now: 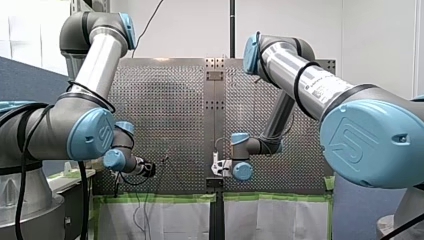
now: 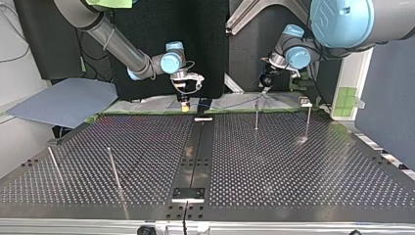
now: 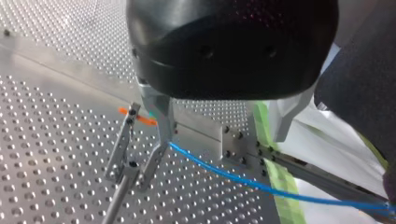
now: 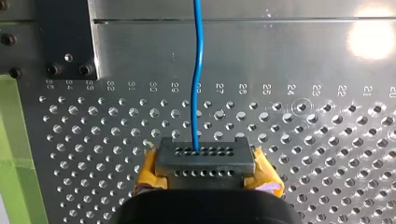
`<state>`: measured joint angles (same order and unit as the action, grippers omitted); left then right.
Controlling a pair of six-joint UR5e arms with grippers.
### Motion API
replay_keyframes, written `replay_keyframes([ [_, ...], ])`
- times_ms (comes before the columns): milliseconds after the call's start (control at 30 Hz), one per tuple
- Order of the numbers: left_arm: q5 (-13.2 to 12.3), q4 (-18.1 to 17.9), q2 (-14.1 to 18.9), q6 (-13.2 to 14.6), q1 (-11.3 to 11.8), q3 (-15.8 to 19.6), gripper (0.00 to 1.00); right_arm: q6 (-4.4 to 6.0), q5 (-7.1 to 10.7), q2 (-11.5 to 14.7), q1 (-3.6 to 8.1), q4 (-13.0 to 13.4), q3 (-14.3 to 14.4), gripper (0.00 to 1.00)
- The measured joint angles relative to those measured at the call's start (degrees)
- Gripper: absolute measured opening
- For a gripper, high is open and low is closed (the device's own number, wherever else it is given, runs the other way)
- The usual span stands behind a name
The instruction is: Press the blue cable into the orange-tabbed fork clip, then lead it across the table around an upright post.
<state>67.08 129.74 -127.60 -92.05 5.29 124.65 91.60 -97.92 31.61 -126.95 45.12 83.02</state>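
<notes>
**Cable at the Clip, Seating Unconfirmed**

Top view, left to right. Find my right gripper at the far edge of the perforated table, yellow pads closed on the dark block that the blue cable runs into; confirmed in the right wrist view. Trace the cable faintly along that edge to my left gripper. In the left wrist view, note its metal fingers spread well apart and gripping nothing, one finger touching the cable just beside the fork clip and its orange tab. Cannot tell whether seated between the prongs; judged not yet pressed home.

Risks, as judged. Held at one end only, so liable to ride over a prong instead of dropping between. Thin clip close against the finger: liable to bend under a sideways push. Possible slip from the pads under a hard pull across the table. Possible snag on the second stand further right before reaching any post.

Surface and room, same view, left to right. Off the table's left corner, a pale wall and a blue-grey board. Table dark and glossy, with two bare upright posts in its left half, well apart from both grippers, and a bolted joint strip down the middle. At the right, green tape on a white panel, then a blue partition.
</notes>
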Motion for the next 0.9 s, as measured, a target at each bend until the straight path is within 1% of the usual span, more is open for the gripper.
replay_keyframes([
  [167, -0.17, -0.74, 1.81, -0.2, 0.07, 0.6, 1.0, 0.0, 0.0, 0.0, 0.0, -0.02, 0.0, 0.0],
  [400, -0.07, -1.21, 4.96, -2.37, -0.21, 1.0, 1.0, 0.0, 0.0, 0.0, -0.08, 0.0, 0.0, 0.0],
  [667, 0.28, -1.53, 5.39, -3.75, -0.86, 1.41, 1.0, 0.04, 0.01, 0.0, -0.1, -0.02, 0.0, 0.0],
  [900, 2.17, -3.86, 5.4, -6.43, -2.13, 1.93, 1.0, 0.07, 0.0, 0.0, -0.1, -0.02, 0.0, 0.0],
])
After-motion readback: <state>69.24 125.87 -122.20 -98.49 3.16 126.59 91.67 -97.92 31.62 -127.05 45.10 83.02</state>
